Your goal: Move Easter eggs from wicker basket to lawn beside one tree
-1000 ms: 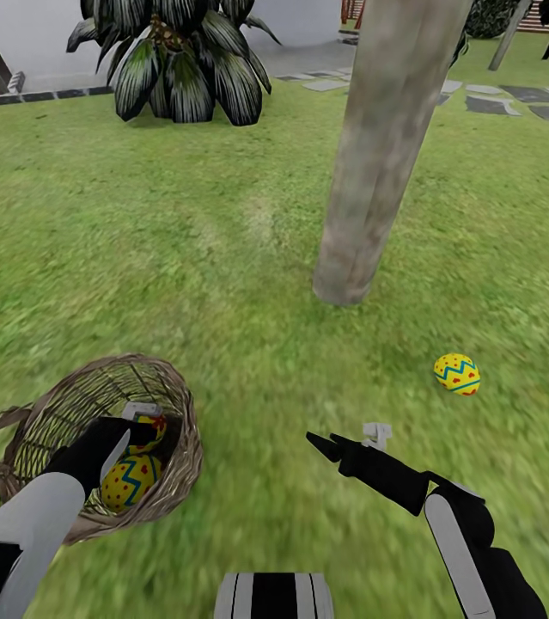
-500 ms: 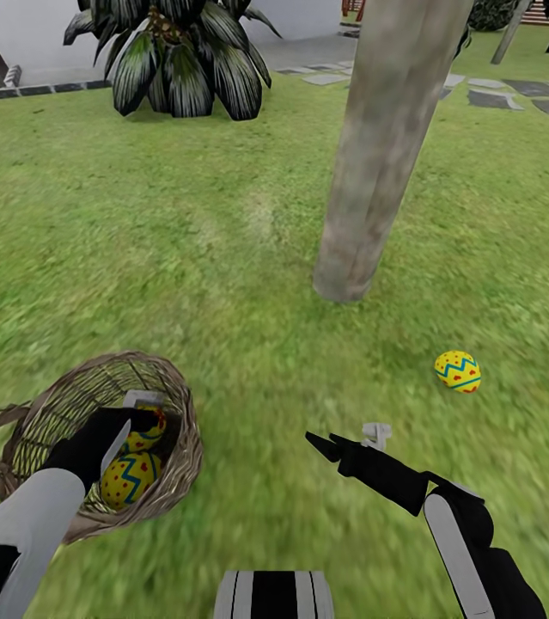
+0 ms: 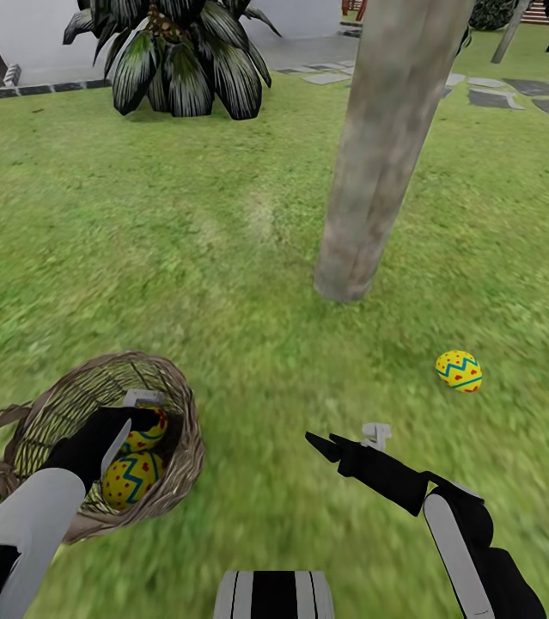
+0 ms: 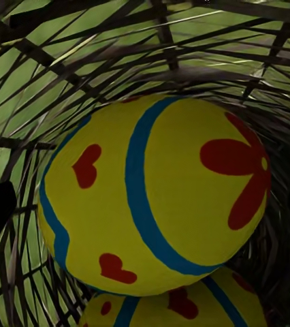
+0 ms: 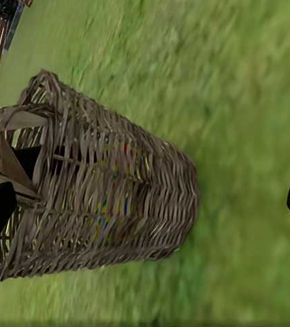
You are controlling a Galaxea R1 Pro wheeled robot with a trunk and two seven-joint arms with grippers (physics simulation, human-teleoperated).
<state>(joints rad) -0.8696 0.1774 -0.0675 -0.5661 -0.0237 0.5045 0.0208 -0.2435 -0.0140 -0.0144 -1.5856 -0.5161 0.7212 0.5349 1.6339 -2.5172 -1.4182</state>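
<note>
1. Left gripper [image 3: 141, 419] sits inside the wicker basket [image 3: 184, 430], its opening unclear, at the upper of two Easter eggs [image 4: 152, 194]; centre on it, lift straight, clear the rim.
2. Right gripper [image 3: 347, 438] hovers spread and empty over the lawn [image 3: 248, 344].
3. Third egg [image 3: 459, 371] lies near the tree [image 3: 369, 172]; open grass all round.

Two Easter eggs [image 3: 132, 477] are held in the wicker basket [image 3: 184, 430], left of the tree [image 3: 377, 172]; a third egg [image 3: 458, 371] is seen right of it.
</note>
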